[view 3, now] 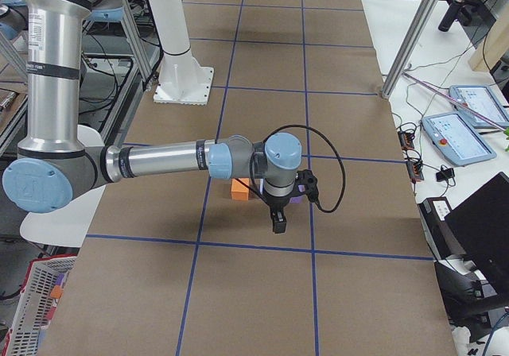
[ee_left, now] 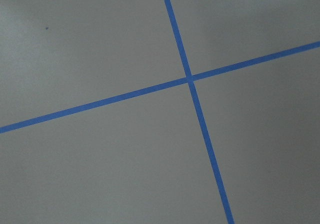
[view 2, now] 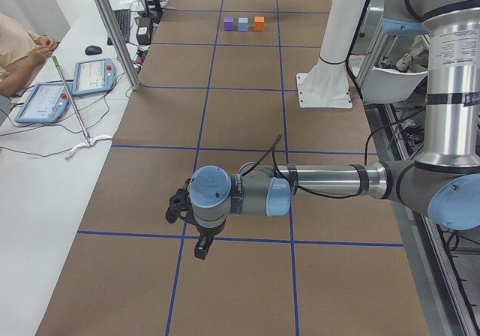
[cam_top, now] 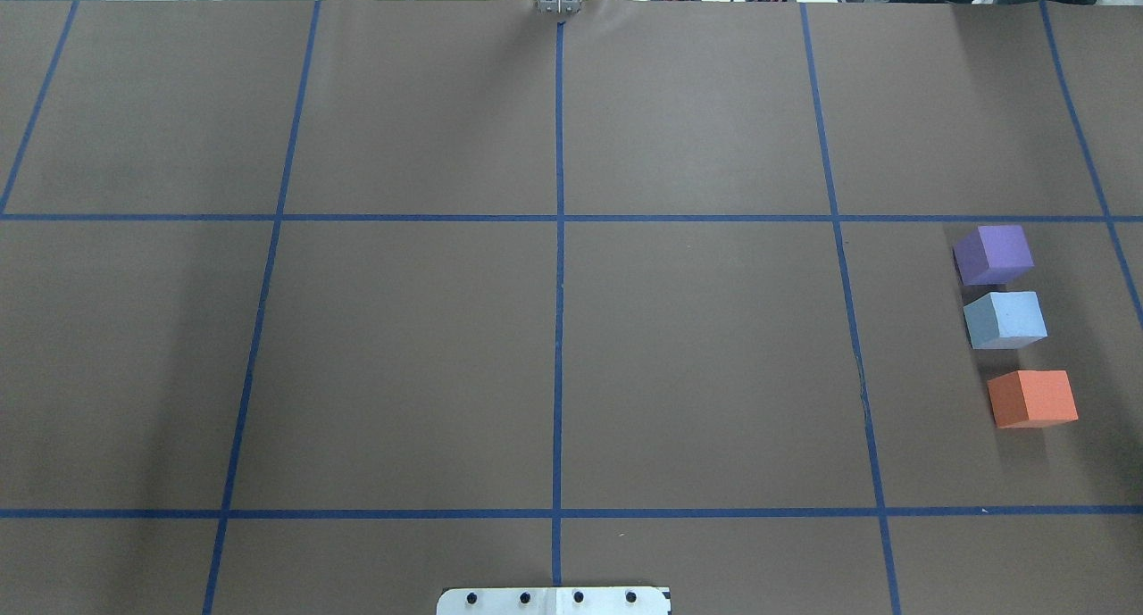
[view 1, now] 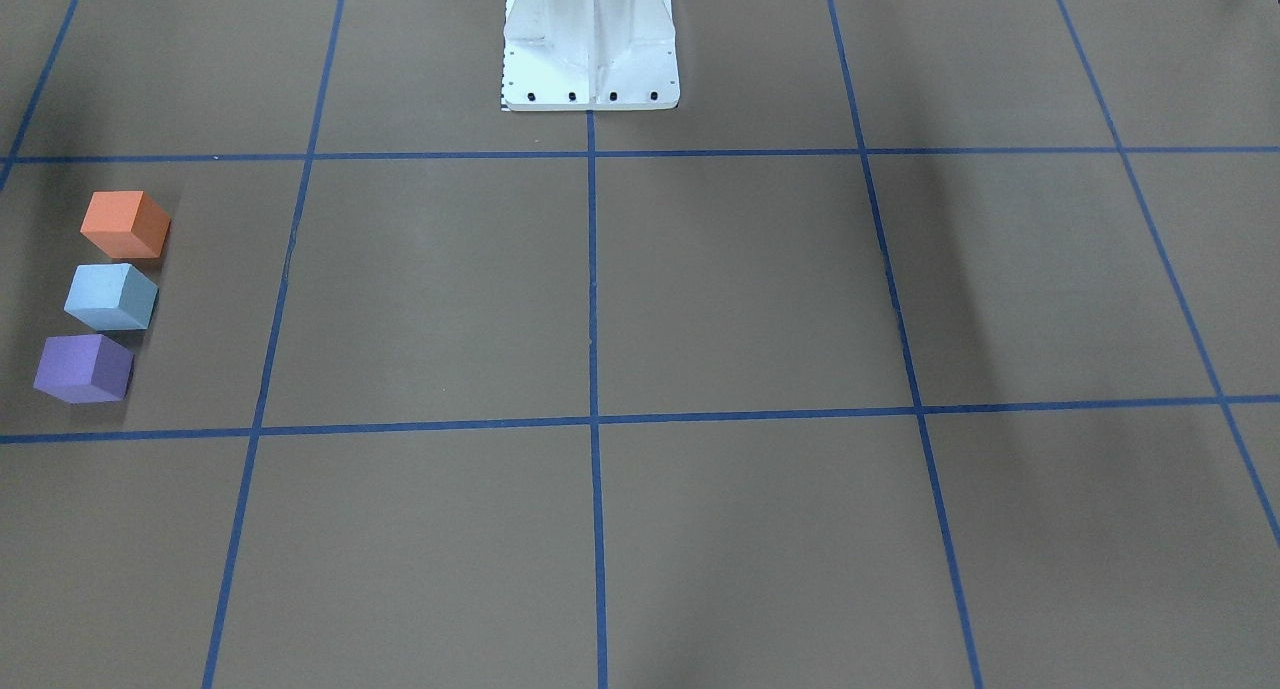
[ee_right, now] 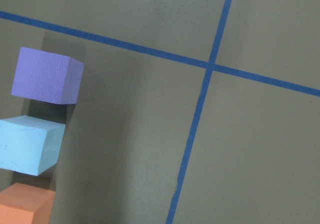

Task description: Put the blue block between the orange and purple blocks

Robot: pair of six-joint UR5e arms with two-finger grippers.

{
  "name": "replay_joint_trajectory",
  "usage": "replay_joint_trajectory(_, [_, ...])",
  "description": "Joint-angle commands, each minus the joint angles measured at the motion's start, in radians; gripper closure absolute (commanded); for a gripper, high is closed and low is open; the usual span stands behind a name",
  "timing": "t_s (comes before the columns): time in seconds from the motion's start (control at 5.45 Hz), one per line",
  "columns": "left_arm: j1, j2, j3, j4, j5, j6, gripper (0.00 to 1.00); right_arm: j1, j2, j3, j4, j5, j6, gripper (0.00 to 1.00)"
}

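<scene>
From the front, my brown table (view 1: 740,289), gridded in blue tape (view 1: 592,269), bears the blue block (view 1: 112,297) between the orange block (view 1: 126,224) and purple block (view 1: 84,368); overhead, those 3 sit toward my right; side-on, I cannot tell whether my left gripper (view 2: 201,247) and right gripper (view 3: 277,221) are parted.

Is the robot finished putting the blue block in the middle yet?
It looks finished. The blue block sits in line between the purple block and the orange block. Nothing is holding any block in the overhead view. Nothing seems left to do.
</scene>
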Motion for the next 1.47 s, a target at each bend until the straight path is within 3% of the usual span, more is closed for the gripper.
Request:
replay_joint_trajectory(0.0, [-0.002,0.004,0.032,0.0,0.004,0.001,0.0,0.057,-0.041,0.002,0.007,-0.06,-0.142,0.0])
replay_joint_trajectory(0.37, [0.0,0.004,0.034,0.003,0.013,0.001,0.0,0.061,-0.039,-0.015,0.006,0.036,-0.128,0.0])
replay_joint_trajectory(1.28, [0.0,0.017,0.023,-0.007,0.01,0.003,0.0,0.056,-0.036,-0.035,0.007,0.039,-0.137,0.0])
